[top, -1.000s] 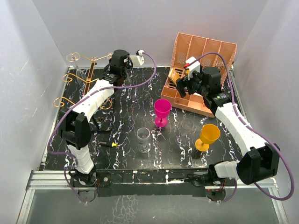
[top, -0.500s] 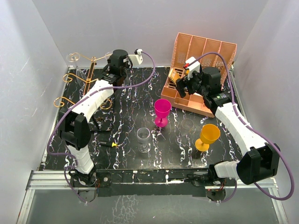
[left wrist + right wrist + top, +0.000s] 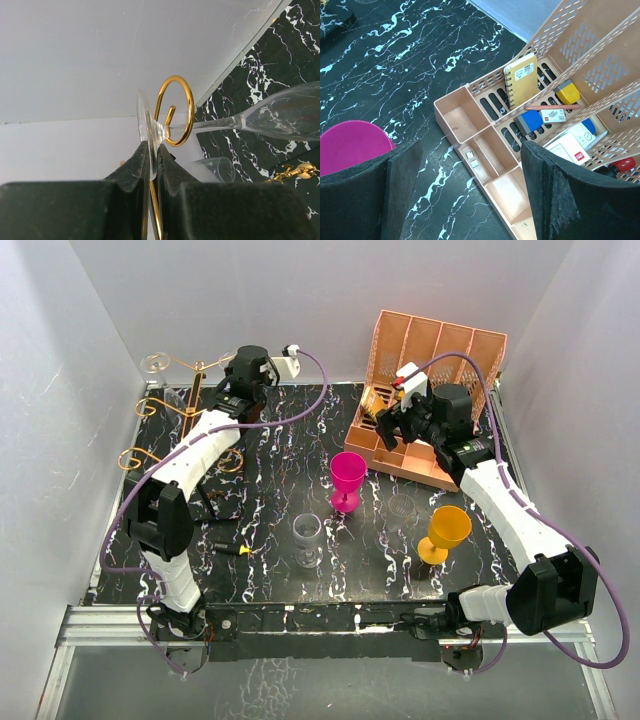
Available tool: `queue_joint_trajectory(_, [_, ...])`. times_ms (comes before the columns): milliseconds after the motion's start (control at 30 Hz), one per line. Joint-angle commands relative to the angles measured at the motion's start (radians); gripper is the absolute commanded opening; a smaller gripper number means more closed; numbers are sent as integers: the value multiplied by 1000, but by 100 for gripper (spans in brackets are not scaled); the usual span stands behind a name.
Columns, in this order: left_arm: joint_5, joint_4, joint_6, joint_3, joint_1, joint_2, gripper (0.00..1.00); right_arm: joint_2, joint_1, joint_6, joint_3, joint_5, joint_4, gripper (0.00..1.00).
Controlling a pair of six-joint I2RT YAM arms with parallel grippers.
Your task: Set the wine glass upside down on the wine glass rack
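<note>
At the far left, the wine glass (image 3: 285, 112) has its stem through a gold ring of the wine glass rack (image 3: 175, 77). The left gripper (image 3: 154, 155) is closed to a slit at the foot's edge, though I cannot tell whether it grips. Far right, the right gripper (image 3: 470, 150) gapes above the pink organiser (image 3: 462, 120).

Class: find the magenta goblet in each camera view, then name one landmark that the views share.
Top external: magenta goblet upright, mid-table.
Left wrist: not in it.
Right wrist: its rim at the left edge, low down.
Shared landmark: black marbled tabletop, in all three.
</note>
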Motion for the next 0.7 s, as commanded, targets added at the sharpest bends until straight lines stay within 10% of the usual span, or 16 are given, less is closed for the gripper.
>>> queue_joint_trajectory(0, [-26, 19, -4, -9, 18, -86, 0, -4, -3, 2, -7, -3, 63, 86])
queue_joint_trajectory(667, [-44, 44, 1, -64, 18, -102, 11, -2, -3, -4, -16, -8, 69, 86])
